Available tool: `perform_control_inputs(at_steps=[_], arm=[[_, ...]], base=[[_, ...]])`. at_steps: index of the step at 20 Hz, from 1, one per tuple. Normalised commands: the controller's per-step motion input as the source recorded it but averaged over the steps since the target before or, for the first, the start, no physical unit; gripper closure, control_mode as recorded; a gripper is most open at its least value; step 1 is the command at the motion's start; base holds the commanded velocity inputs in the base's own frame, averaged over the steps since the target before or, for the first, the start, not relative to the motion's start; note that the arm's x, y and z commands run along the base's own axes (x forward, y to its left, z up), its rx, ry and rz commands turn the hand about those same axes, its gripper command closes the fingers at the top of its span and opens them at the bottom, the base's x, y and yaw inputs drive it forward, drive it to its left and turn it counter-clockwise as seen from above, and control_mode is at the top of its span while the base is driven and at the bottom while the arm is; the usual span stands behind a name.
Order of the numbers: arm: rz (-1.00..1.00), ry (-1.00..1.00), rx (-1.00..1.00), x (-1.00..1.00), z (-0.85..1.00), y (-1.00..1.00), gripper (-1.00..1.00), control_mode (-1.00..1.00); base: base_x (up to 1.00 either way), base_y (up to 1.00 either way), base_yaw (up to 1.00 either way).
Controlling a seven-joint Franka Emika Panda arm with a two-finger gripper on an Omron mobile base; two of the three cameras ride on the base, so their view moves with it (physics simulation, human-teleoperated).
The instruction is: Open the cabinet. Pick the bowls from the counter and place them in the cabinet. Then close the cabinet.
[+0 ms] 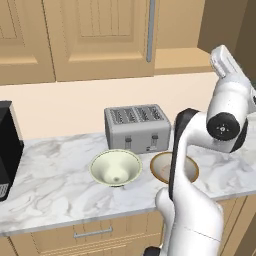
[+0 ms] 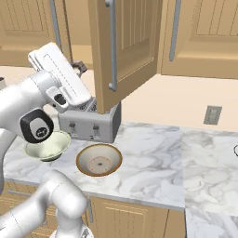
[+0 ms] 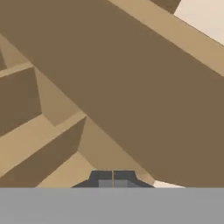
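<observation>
While the door (image 2: 124,51) stands ajar and bowls (image 2: 99,160) wait, we swing it wide with the claw (image 3: 113,178) clenched empty.

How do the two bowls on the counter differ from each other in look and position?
The cream bowl is pale inside and looks deeper; the brown-rimmed bowl is shallower, with a brown rim and a speckled centre. In the right base view the arm partly hides the cream bowl, while the brown-rimmed bowl shows whole. Both stand upright and empty on the counter, before the toaster.
</observation>
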Motion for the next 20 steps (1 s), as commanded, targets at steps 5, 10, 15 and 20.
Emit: perform_control_inputs(at_steps=[5,10,15,20], arm=[[0.00,0.41,0.03,0.77,-0.48,-0.24,1.00,-1.00],[0.00,0.08,0.07,0.08,-0.38,-0.55,1.00,-1.00],[0.00,0.02,0.08,0.36,-0.34,-0.62,1.00,-1.00],[0.00,0.00,0.18,0.08,-0.17,-0.98,1.00,-1.00]], base=[[0.00,0.00,0.00],[0.00,0.00,0.00],[0.00,0.00,0.00],[0.00,0.00,0.00]])
